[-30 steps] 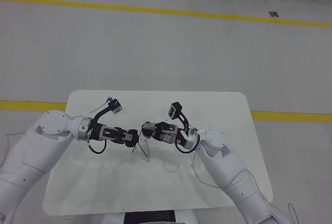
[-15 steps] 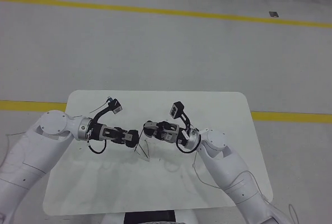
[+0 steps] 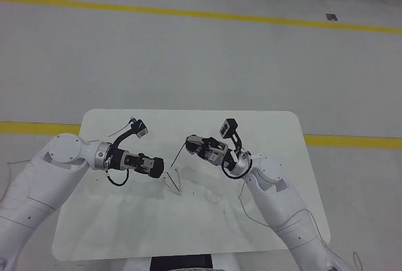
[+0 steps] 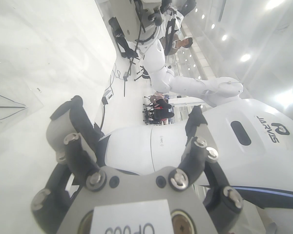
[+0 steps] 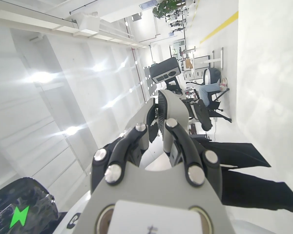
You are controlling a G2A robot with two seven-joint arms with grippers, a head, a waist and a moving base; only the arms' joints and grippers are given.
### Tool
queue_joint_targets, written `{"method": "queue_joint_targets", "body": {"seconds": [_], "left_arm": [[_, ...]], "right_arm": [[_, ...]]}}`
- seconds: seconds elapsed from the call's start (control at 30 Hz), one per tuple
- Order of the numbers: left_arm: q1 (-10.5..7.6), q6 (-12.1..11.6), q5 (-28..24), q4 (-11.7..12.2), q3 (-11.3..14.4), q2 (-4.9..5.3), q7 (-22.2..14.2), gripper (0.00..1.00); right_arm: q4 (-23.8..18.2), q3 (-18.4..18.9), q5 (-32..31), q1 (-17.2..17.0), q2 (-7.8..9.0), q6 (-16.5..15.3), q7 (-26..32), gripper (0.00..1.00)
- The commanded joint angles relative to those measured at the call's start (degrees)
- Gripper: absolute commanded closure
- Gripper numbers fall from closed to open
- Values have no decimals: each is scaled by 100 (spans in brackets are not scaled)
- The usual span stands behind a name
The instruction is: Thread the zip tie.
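The zip tie is a thin black strand. It runs from my right gripper down towards the white table, where separate strands form a narrow V. My right gripper is held above the table's middle with its fingers closed together, shut on the tie's upper end. My left gripper sits a little to the left and lower, close to the strand. In the left wrist view it stands open, with nothing between its fingers.
The rounded white table carries a small clear stand with the dark strands of the V. Its far edge and right edge border a grey floor with a yellow line. There is free room on every side of the arms.
My right gripper has pulled back to the right and away from the left gripper, widening the gap between them, with the strand stretched out after it. The left arm has hardly moved.
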Motion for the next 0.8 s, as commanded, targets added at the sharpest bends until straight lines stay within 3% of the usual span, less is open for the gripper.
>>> {"method": "queue_joint_targets", "body": {"seconds": [0.0,0.03,0.17,0.3,0.4,0.43,0.77], "left_arm": [[0,0,0,0,0,0,0,0],[0,0,0,0,0,0,0,0],[198,0,18,-124,-154,-35,937,0],[649,0,-301,-279,-501,-194,2065,0],[842,0,-267,-263,-647,-339,2420,0],[916,0,-310,-261,-685,-419,2525,0],[926,28,-221,-262,-659,-420,2592,0]], "right_arm": [[0,0,0,0,0,0,-1,100],[-17,9,8,-12,-4,-41,-89,100],[-160,-27,186,-108,-72,-417,-751,100],[-195,-173,355,-277,-171,-780,-1648,100],[-221,-292,326,-366,-222,-931,-2044,100],[-233,-335,336,-403,-244,-992,-2194,100],[-265,-365,211,-429,-261,-1027,-2348,100]]}}
